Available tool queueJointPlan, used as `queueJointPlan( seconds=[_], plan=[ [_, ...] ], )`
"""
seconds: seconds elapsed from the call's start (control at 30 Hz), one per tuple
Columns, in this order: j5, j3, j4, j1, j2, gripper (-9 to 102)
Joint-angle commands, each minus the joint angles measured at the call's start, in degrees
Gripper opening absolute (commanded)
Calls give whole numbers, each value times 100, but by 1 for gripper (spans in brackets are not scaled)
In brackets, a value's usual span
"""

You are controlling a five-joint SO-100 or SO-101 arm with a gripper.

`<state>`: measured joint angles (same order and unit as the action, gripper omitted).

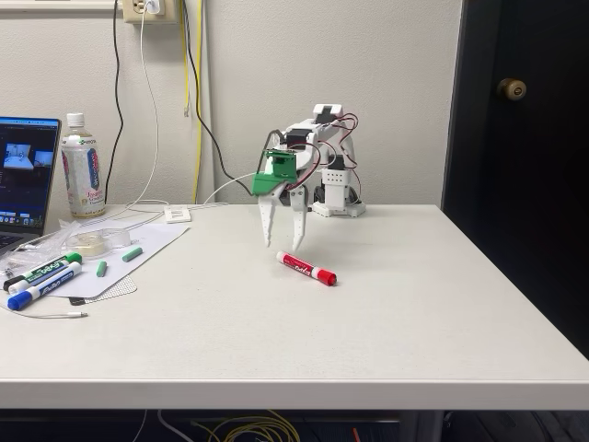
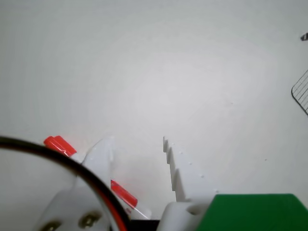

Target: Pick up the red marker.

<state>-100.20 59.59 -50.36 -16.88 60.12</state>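
Red-capped and white-barrelled, the marker (image 1: 307, 269) is lying flat on the table (image 1: 386, 313), roughly mid-table in the fixed view, cap end pointing toward the lower right. The gripper (image 1: 282, 244) is hanging right over its left end, fingers pointing down and spread apart, nothing between them, tips just above the tabletop. One tip is sitting close to the marker's back end; can't tell if it's actually touching. In the wrist view the gripper (image 2: 137, 144) is showing the same open gap, and the marker (image 2: 123, 193) is peeking out red on both sides of the left finger (image 2: 98, 161), so that finger is sitting over the barrel.

Off to the left in the fixed view, well apart from all that, a green marker (image 1: 41, 271) and a blue marker (image 1: 42, 287) are lying side by side on a sheet, with a bottle (image 1: 82, 169) and a laptop (image 1: 23, 175) behind them.
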Motion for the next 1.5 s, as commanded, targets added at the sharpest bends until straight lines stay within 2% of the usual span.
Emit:
queueJointPlan(
  seconds=[0.0, 0.33, 0.53, 0.7, 0.87, 1.07, 1.47],
  plan=[
    [-844, -264, 62, -9, 492, 24],
    [-2268, -246, -343, 70, 413, 26],
    [-2558, -114, -721, 149, 466, 36],
    [-2856, 202, -633, 176, 545, 38],
    [-3006, 519, -299, 176, 571, 41],
    [-3067, 1529, 703, 176, 817, 46],
    [-2848, 2312, 1274, 299, 914, 45]
  ],
)
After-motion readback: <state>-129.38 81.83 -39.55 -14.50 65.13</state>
